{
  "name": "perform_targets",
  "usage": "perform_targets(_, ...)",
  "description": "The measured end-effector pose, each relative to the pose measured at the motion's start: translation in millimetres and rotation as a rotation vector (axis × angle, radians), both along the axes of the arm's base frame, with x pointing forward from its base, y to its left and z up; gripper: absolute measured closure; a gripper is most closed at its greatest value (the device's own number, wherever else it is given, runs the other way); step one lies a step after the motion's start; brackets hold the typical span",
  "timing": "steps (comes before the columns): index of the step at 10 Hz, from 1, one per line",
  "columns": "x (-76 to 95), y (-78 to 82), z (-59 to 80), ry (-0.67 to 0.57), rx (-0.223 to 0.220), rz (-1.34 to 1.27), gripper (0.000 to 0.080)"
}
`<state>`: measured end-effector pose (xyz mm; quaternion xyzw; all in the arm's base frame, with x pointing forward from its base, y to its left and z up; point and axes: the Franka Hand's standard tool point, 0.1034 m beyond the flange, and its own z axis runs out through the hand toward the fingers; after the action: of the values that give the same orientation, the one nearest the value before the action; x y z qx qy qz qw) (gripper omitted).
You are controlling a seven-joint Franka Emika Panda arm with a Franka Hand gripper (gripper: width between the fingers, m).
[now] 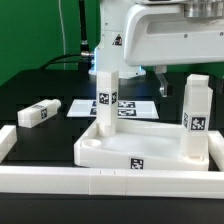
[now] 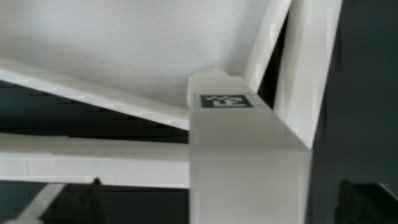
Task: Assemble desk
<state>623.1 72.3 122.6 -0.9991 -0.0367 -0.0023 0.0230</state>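
Note:
The white tabletop lies upside down like a tray in the middle of the table. One white leg stands upright in its far corner on the exterior view's left. A second leg stands at the corner on the right. A third leg lies flat on the black table to the left. My gripper hangs straight over the second leg. In the wrist view that leg rises between my dark fingertips, with a gap on each side. The gripper is open, and the tabletop lies beneath.
Long white border rails run along the front and the left of the work area. The marker board lies flat behind the tabletop. A green wall and cables stand at the back.

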Motion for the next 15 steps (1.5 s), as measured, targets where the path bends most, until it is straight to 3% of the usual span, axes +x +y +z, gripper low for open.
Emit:
perform_targets(4, 0.4, -0.8, -5.7, -0.001, -0.004, 0.0, 0.015)
perform_targets(5, 0.3, -0.8, -5.9, -0.001, -0.004, 0.0, 0.0247)
perform_targets(6, 0.2, -0.8, -5.9, -0.001, -0.004, 0.0, 0.0247)
perform_targets(7, 0.3, -0.8, -5.9, -0.001, -0.004, -0.001, 0.0448)
perform_targets(8, 0.2, -0.8, -6.1, -0.001, -0.004, 0.0, 0.0511)
perform_targets(12, 0.1, -0.7, -6.1, 0.001, -0.003, -0.045, 0.0511)
perform_targets(15, 0.0, -0.1, -6.2, 0.012, -0.001, -0.277, 0.0511)
